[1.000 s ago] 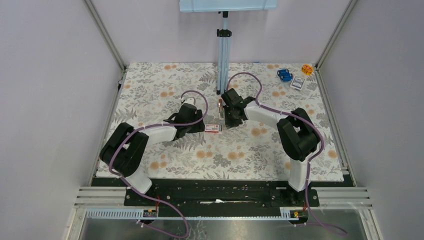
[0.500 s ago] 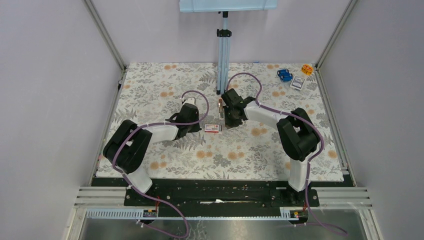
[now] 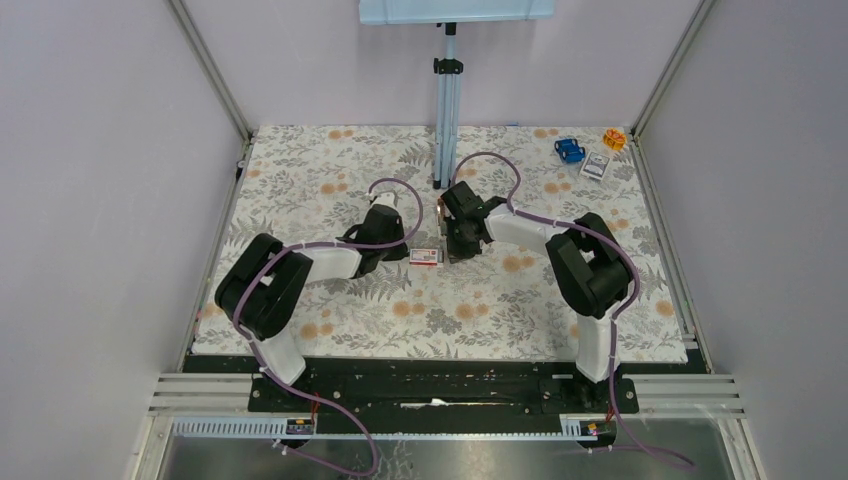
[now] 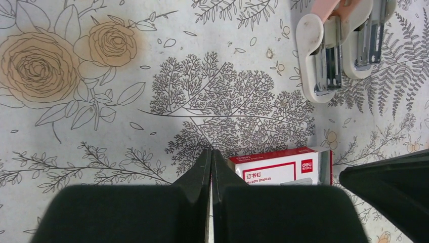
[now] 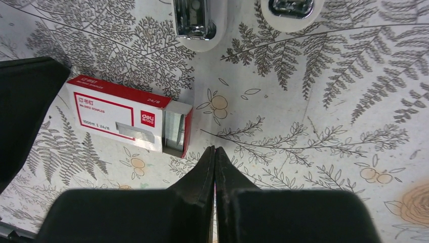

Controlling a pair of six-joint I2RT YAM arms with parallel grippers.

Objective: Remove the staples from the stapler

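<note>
Right fingers point(image 5: 202, 174) meet; their view shows red box's point(image 5: 119, 114) open end.

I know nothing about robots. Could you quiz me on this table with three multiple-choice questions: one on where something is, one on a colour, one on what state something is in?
1. Where does the staple box lie?
A. In the far corner
B. On the flowered cloth, between the left gripper and the right gripper
C. On a shelf

2. What colours is the box?
A. Blue and yellow
B. Green and black
C. Red and white

3. How is the stapler?
A. Swung open, lying on the cloth
B. Shut and standing upright
C. Lifted in the air

Answers:
1 B: the top view shows it on the cloth between the two arm tips.
2 C: both wrist views show red edges and a white face.
3 A: the left wrist view shows its two halves spread, metal channels up.
</note>
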